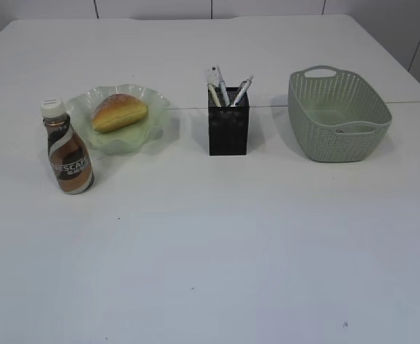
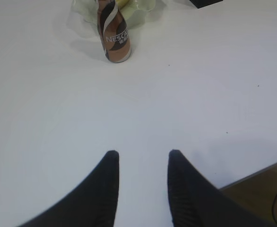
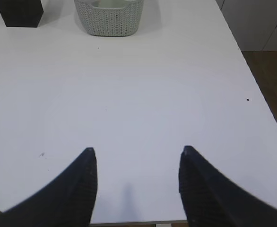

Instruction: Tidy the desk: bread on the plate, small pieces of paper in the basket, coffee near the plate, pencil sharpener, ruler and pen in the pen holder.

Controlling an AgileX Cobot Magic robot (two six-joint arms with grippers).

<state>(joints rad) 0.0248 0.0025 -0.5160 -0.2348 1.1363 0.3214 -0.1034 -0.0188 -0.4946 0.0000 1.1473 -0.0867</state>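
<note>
hovering empty with fingers apart near the white counter's [image 1: 267, 251] front edge: left hand [image 2: 141, 158], right hand [image 3: 136, 153].

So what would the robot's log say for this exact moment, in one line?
bread on plate | coffee beside plate | pens in holder | basket contents unclear | left gripper open | right gripper open

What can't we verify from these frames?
- Basket contents: exterior view, near wall hides the floor; right wrist view cuts it at the top edge.
- Pen holder contents: only tips show, sharpener and ruler unconfirmed.
- Arms: absent from exterior view.
</note>
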